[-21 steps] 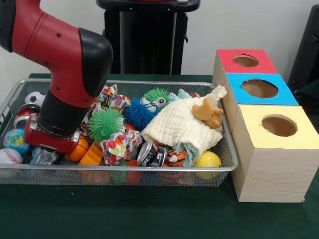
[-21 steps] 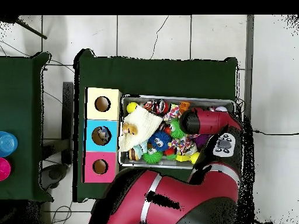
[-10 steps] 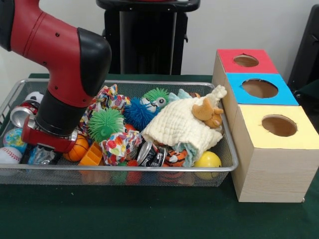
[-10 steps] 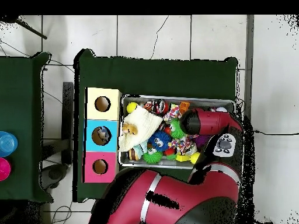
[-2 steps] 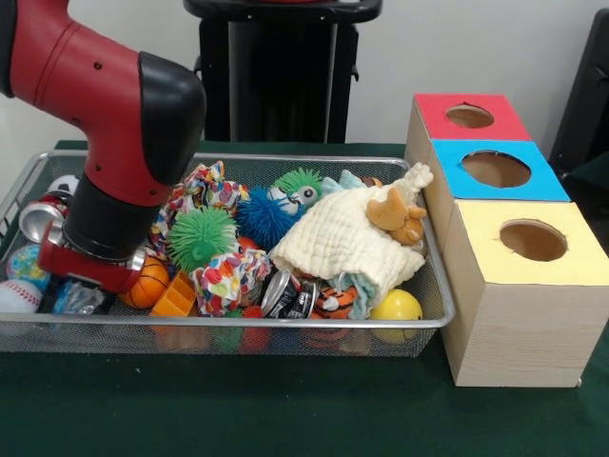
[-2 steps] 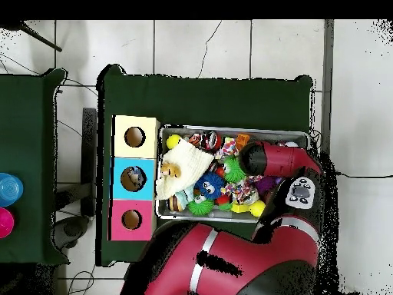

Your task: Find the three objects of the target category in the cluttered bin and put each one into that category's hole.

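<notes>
Apparently a silver can [image 5: 36, 220] rode up beside the gripper [image 5: 81, 267] at the wire bin's [image 5: 238, 326] left end; whether the gripper clamped it could not be told. Lifting straight, clear of the rim, before crossing right to the holed boxes [image 5: 514, 238] seemed wise.

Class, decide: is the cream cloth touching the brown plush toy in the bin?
Touching. The front view shows the brown plush toy lying directly on the cream cloth, with no gap between them.
</notes>
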`<control>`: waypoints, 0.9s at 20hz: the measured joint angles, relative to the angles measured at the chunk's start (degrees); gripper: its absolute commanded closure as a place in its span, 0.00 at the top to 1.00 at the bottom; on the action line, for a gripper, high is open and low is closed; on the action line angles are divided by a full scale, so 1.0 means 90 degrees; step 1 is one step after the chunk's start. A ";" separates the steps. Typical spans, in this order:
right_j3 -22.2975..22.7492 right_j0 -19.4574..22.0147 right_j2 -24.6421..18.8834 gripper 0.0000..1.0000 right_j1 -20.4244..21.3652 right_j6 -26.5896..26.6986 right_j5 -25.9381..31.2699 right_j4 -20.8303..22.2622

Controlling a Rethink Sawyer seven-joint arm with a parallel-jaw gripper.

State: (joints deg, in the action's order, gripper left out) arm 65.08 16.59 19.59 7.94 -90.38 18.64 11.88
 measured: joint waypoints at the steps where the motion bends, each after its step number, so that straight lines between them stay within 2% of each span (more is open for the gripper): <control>1: 0.0003 0.0020 -0.0019 1.00 0.0008 0.0000 0.0041 -0.0056; 6: 0.0103 0.0102 -0.0083 1.00 0.0114 -0.0001 0.0373 -0.0421; 18: 0.0551 0.0172 -0.0068 1.00 0.0282 -0.0001 0.0730 -0.0618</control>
State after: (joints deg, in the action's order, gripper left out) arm 70.03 18.14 18.98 10.47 -90.38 25.21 6.32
